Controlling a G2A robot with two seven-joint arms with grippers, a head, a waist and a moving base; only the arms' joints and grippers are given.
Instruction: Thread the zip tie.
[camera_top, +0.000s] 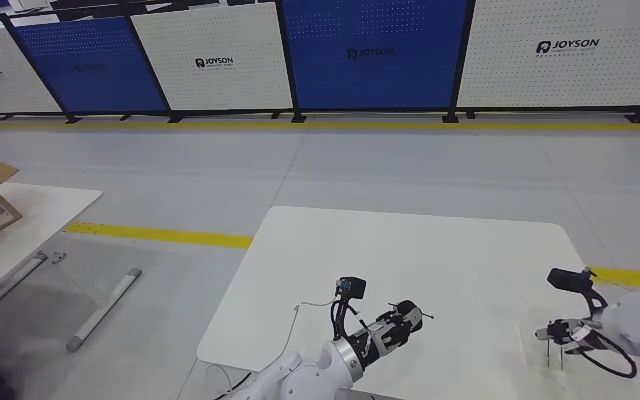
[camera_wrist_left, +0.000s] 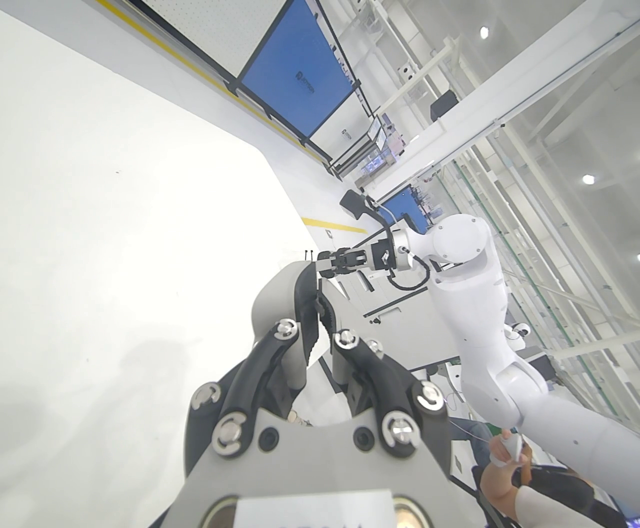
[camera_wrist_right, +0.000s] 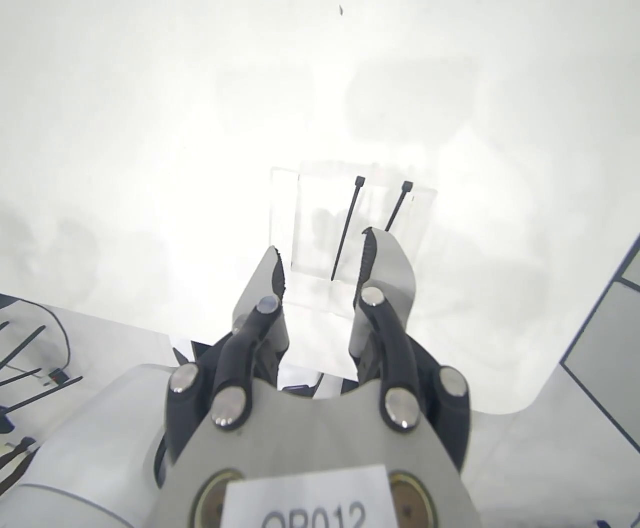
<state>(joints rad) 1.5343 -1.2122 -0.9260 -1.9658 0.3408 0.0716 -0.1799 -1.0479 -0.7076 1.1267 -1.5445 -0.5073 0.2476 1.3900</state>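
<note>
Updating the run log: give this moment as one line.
left gripper: fingers shut, above table | right gripper: fingers open, facing two upright zip ties in clear stand

**A:** What colour is the table (camera_top: 450, 260)?

**B:** Plain white. The zip ties (camera_wrist_right: 349, 220) are black, and their holder (camera_wrist_right: 310, 225) is clear.

**A:** And the right gripper (camera_wrist_right: 322, 250)?

**B:** It has grey fingers (camera_wrist_right: 395, 265) with black ridged pads (camera_wrist_right: 367, 255). There are also blue panels (camera_top: 375, 50), white dotted panels (camera_top: 210, 55) and a yellow floor stripe (camera_top: 160, 235).

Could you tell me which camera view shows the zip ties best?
The right wrist view: both zip ties stand in a clear holder before the open right gripper. In the other views they are tiny slivers.
</note>
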